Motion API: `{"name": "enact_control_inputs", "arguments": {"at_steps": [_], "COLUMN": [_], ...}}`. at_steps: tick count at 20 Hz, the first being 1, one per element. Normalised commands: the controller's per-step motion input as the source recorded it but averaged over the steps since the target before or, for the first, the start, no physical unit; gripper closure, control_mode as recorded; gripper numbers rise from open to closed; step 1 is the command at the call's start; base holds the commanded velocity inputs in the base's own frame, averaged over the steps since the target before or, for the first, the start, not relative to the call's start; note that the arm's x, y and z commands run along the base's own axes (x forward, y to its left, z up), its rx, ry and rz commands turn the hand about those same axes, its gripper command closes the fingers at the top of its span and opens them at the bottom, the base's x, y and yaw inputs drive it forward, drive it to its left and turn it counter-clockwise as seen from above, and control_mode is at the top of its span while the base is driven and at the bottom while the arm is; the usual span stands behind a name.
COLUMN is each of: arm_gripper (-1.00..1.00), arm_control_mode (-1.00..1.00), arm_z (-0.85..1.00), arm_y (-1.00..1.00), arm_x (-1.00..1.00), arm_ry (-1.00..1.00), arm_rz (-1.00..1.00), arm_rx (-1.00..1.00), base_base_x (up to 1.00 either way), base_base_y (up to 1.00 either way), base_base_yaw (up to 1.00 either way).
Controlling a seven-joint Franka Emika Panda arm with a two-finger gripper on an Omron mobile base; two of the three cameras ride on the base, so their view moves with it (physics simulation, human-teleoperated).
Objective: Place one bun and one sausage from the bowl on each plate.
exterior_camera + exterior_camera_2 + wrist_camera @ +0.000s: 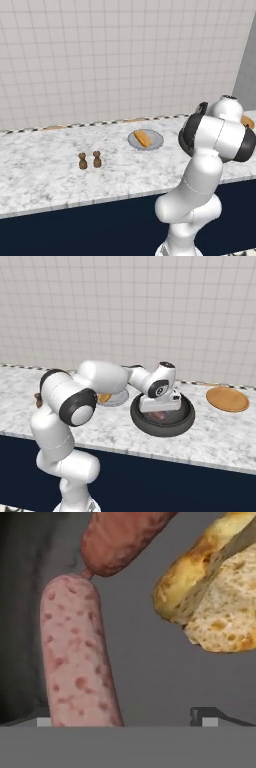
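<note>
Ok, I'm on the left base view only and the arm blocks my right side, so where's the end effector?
Observer: The end effector is down inside the dark bowl, right of the grey plate you can see.
Operator: What's in the bowl?
Observer: Two sausages, one pale and one darker, plus a bun.
Operator: Is it holding anything?
Observer: No, it's open with nothing held.

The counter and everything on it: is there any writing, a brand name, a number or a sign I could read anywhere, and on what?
None. No readable text in any view.
The light grey plate, the orange-brown plate, the bowl, the two shakers, the bun and both sausages carry no print.
The wall tiles are unmarked too, and the arm has only a small round logo-like mark at its wrist.
</note>
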Motion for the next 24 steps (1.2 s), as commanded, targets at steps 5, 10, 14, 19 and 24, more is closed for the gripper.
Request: {"name": "enact_control_inputs", "arguments": {"at_steps": [5, 10, 14, 19, 24], "arm_gripper": [-1.00, 1.00, 1.00, 1.00, 1.00], "arm_control_mode": [-1.00, -1.00, -1.00, -1.00, -1.00], "arm_z": [0.00, 0.00, 0.20, 0.74, 0.77], "arm_y": [0.01, 0.00, -0.06, 0.57, 1.00], "arm_x": [0.00, 0.00, -0.35, -0.92, -0.30], "arm_ry": [0.00, 0.00, 0.00, 0.04, 0.03], "arm_rz": [0.00, 0.00, -0.01, -0.25, -0.41], "arm_rx": [0.00, 0.00, 0.01, 0.00, -0.03], "base_base_x": [0.00, 0.00, 0.00, 0.00, 0.00], "base_base_y": [0.00, 0.00, 0.00, 0.00, 0.00], "base_base_yaw": [0.00, 0.00, 0.00, 0.00, 0.00]}}
